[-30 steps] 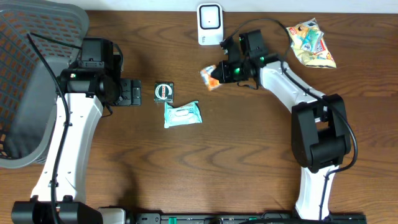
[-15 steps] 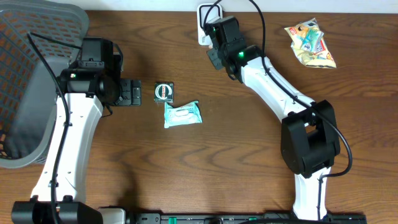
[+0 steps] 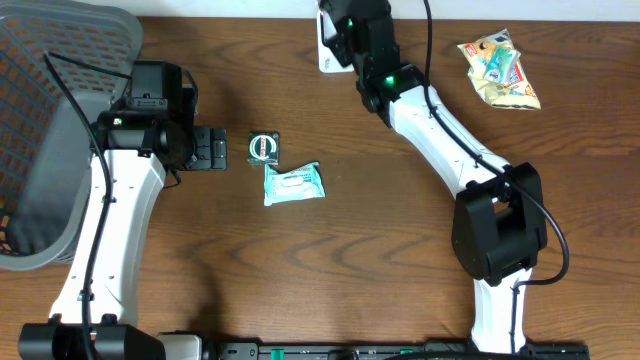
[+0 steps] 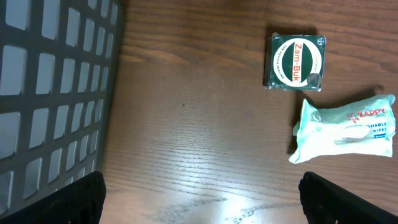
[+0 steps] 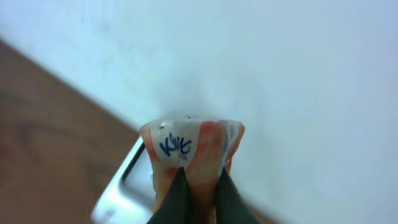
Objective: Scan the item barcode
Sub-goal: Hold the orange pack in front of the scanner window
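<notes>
My right gripper [image 5: 202,182] is shut on a small orange and white packet [image 5: 193,146] with blue lettering, pinched at its lower part. It holds the packet up just above the white barcode scanner [image 5: 121,190], against a pale wall. From overhead, the right gripper [image 3: 347,30] covers most of the scanner [image 3: 325,52] at the table's back edge, and the packet is hidden beneath it. My left gripper [image 3: 211,150] hangs open over bare wood at the left, its fingers [image 4: 81,198] wide apart with nothing between them.
A green Zam-Buk tin [image 3: 263,147] [image 4: 296,61] and a pale green wipes pack [image 3: 293,184] [image 4: 345,127] lie right of the left gripper. A yellow snack bag [image 3: 500,68] lies at the back right. A grey mesh basket [image 3: 50,120] [image 4: 50,93] fills the far left.
The right arm has swung up and toward the back with the packet, from beside the scanner to directly over it. The left arm has not moved.
</notes>
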